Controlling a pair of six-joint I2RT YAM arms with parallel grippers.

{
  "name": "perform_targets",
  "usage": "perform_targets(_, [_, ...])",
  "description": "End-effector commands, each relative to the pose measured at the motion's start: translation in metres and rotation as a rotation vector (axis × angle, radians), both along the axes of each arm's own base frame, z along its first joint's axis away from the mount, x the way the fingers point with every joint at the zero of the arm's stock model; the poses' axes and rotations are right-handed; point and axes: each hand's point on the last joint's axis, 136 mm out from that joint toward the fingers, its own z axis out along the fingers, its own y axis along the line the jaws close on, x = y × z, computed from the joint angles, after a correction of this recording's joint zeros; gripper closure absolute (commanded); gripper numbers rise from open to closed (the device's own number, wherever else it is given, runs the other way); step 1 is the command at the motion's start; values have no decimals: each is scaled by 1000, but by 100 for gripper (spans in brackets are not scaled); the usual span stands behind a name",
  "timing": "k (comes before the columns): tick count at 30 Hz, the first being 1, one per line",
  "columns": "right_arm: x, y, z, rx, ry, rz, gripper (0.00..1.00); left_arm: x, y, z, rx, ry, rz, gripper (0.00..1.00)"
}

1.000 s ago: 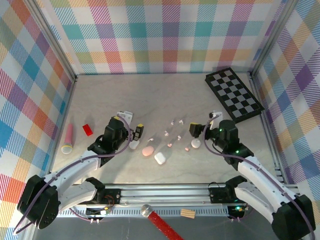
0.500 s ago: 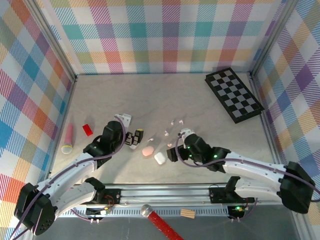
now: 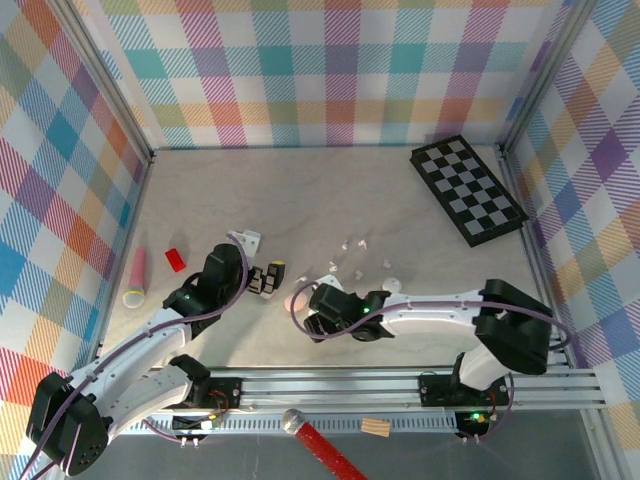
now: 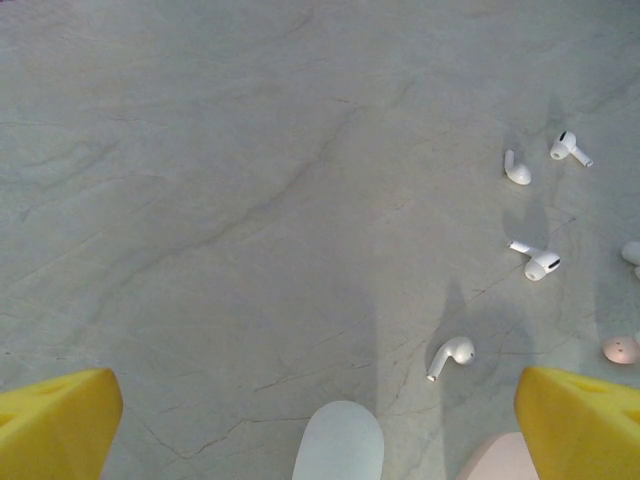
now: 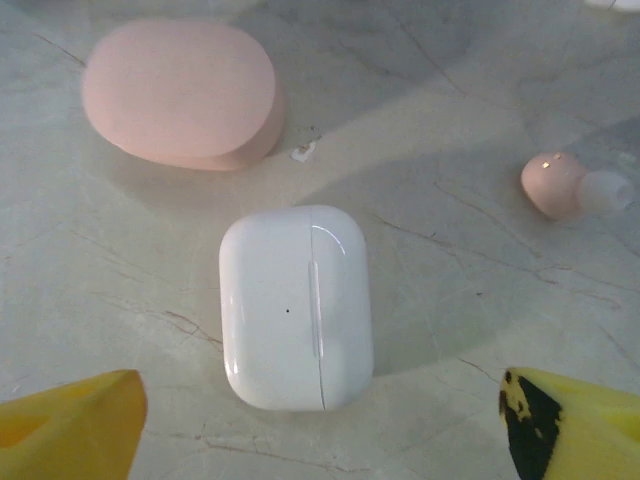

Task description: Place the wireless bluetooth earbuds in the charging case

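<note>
The closed white charging case (image 5: 297, 305) lies flat between the yellow tips of my open right gripper (image 5: 320, 425), untouched. A closed pink case (image 5: 180, 93) sits just beyond it, and a pale pink earbud (image 5: 555, 183) lies to the right. In the top view my right gripper (image 3: 314, 316) hovers over the white case at the table's front middle. My left gripper (image 3: 270, 279) stands open just left of the pink case (image 3: 293, 300). Its wrist view shows several white earbuds (image 4: 452, 353) (image 4: 538, 262) (image 4: 517, 168) loose on the table, another white object's end (image 4: 340, 445) low in the frame, and its gripper (image 4: 320, 430) holding nothing.
A checkerboard (image 3: 468, 190) lies at the back right. A pink cylinder (image 3: 136, 275) and a red block (image 3: 176, 259) are at the left. A white bracket (image 3: 247, 240) sits behind the left gripper. More earbuds (image 3: 355, 243) are scattered mid-table. A red stick with a round silver head lies below the rail.
My right arm has swung from the right side leftward across the earbuds, and its gripper now straddles the white case. The left gripper has barely shifted.
</note>
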Motion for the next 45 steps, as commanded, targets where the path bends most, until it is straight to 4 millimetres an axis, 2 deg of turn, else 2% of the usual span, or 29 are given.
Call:
perform_targets(1, [-3,1,-6,-81,30,-5,13,0,-1,7,-5,-7,1,0])
perform_targets(5, [1,5,-12,-115,25,2,20,1,0,6,7,-6,3,0])
perform_targets(7, [2,7,-14,-127,25,11,27,1,0,6,9,-4,5,0])
perform_targets(13, [1,10,-25,-170,43,35,41,1,0,4,10,3,4,0])
perform_targets(17, [-1,8,-31,-186,55,42,44,0,0,5,12,4,4,0])
perform_targets(20, [0,6,-31,-197,43,46,54,0,-1,6,8,4,2,0])
perform_targets(24, [6,3,-26,-204,-12,73,58,4,4,11,-3,-7,49,0])
perform_targets(27, [15,2,-9,-169,-104,125,58,3,5,19,-13,3,55,0])
perform_targets(31, [25,0,25,-79,-267,253,58,-6,4,26,-49,99,78,0])
perform_targets(37, [33,-16,81,37,-470,445,59,-44,-27,43,-173,309,-93,0])
perform_targets(40, [34,-25,106,85,-516,488,60,-66,-45,56,-280,427,-165,6])
perform_targets(43, [30,-28,121,100,-541,544,61,-87,-70,69,-436,551,-261,14])
perform_targets(45, [28,-29,127,84,-543,578,60,-93,-82,77,-512,597,-299,18])
